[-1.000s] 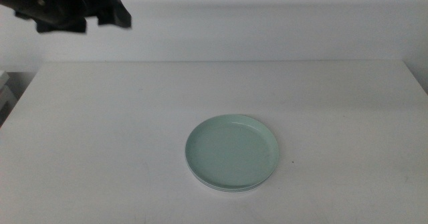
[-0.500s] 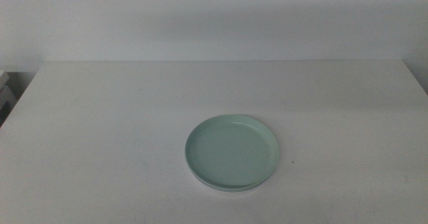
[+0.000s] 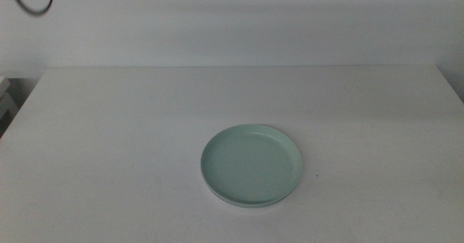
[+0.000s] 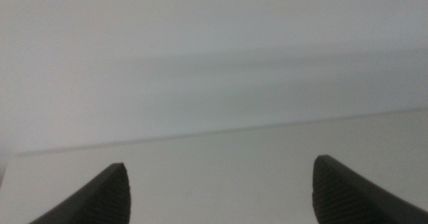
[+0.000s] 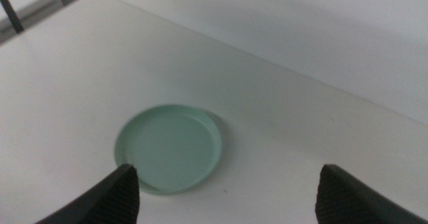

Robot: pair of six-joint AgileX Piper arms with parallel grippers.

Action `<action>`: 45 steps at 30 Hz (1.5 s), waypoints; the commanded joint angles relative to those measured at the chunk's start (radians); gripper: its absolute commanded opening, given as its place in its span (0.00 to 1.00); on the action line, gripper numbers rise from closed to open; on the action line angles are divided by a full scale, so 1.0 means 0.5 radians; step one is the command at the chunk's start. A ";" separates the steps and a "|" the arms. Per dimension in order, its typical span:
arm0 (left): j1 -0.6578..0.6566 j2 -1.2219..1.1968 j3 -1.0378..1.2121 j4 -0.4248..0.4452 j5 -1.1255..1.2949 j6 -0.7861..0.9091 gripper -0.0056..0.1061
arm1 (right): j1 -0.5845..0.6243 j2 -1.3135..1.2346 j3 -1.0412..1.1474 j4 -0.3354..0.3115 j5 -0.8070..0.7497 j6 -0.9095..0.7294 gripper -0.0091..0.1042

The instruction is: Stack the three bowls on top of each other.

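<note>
Seeing the mint green bowl [image 3: 251,164] topping the stack mid-table, a pale rim beneath it, with my left gripper [image 4: 219,192] and right gripper [image 5: 227,196] both spread empty well above it, I judge only a careless descent could knock it askew.

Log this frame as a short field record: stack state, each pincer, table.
stack: green bowl on top, near the middle of the table; a pale rim shows under its near edge, the bowls below cannot be told apart
left pincer: open, holding nothing, looking along the table toward the wall; dark arm parts at the top left corner of the middle view
right pincer: open, holding nothing, above the table, looking down on the stack
contact: neither pincer touches the bowls
</note>
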 commanded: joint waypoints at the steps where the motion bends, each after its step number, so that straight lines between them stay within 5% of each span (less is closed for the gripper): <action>1: 0.000 -0.166 0.101 -0.016 -0.205 -0.010 0.85 | -0.010 0.003 -0.004 -0.087 -0.146 -0.011 0.72; 8: 0.000 -0.637 0.671 -0.014 -0.218 -0.010 0.85 | -0.012 -0.001 0.203 -0.215 -0.627 -0.011 0.72; 16: 0.081 -1.249 1.274 -0.013 -0.218 -0.010 0.85 | -0.018 -0.015 0.396 -0.260 -0.791 -0.011 0.72; 24: 0.213 -1.863 1.776 0.000 -0.232 -0.010 0.85 | -0.360 -0.245 0.928 -0.290 -1.439 -0.011 0.72; 36: 0.213 -2.550 2.260 -0.034 -0.311 -0.010 0.85 | -0.728 -1.200 1.882 -0.246 -1.592 -0.011 0.72; 45: 0.213 -2.596 2.512 -0.032 -0.589 -0.010 0.85 | -0.820 -1.554 2.356 -0.170 -1.594 -0.011 0.72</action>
